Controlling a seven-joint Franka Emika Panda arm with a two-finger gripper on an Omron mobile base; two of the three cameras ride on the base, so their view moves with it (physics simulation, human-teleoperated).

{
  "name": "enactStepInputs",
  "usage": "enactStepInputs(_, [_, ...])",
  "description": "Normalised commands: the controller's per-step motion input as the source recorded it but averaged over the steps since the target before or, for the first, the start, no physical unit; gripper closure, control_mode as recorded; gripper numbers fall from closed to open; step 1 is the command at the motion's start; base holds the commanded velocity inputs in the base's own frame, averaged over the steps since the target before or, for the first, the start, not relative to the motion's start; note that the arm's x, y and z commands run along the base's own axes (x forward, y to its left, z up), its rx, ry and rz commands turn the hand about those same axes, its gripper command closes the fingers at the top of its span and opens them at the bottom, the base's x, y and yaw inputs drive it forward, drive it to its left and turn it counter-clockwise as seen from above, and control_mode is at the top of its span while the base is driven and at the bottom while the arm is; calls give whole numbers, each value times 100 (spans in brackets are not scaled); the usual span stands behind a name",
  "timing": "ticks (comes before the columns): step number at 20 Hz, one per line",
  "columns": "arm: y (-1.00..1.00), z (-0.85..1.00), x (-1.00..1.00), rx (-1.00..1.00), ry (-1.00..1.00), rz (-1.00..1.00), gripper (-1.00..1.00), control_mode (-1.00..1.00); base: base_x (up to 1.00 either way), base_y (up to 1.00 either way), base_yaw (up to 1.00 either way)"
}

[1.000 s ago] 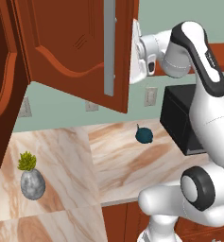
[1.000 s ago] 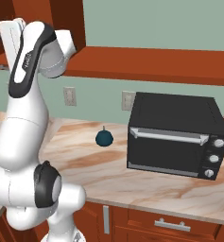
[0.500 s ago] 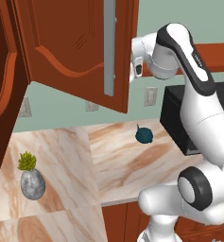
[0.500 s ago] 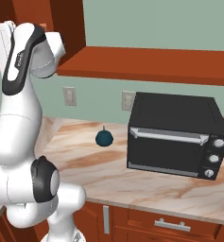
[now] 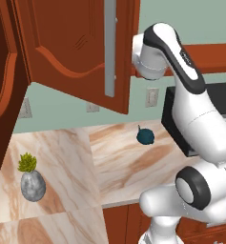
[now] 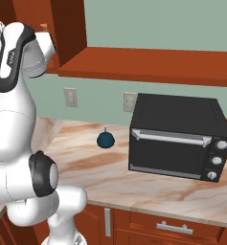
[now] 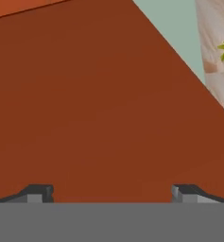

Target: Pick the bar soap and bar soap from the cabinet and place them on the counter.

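Two soap bars are the goal, yet neither can be made out, so their lie and long axis cannot be told; presumably they sit inside the reddish-brown wooden wall cabinet [image 5: 76, 52], whose arched-panel door with its long grey bar handle [image 5: 110, 47] hangs open over the beige-pink marble-patterned counter [image 5: 119, 162]. Best push the door wider open from its inner side before reaching. The fingers [image 7: 112, 193] stand spread wide, holding nothing, facing plain red-brown wood close up.
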Motion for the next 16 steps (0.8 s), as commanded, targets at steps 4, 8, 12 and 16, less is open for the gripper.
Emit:
enactStepInputs(4, [42, 0, -3, 0, 0, 4, -100, -100, 0, 0, 0])
enactStepInputs(8, [48, 0, -21, 0, 0, 4, -100, -100, 0, 0, 0])
enactStepInputs(12, [49, -1, -11, 0, -1, 1, -100, -100, 0, 0, 0])
enactStepInputs(16, [34, -5, 0, -2, -4, 0, -100, -100, 0, 0, 0])
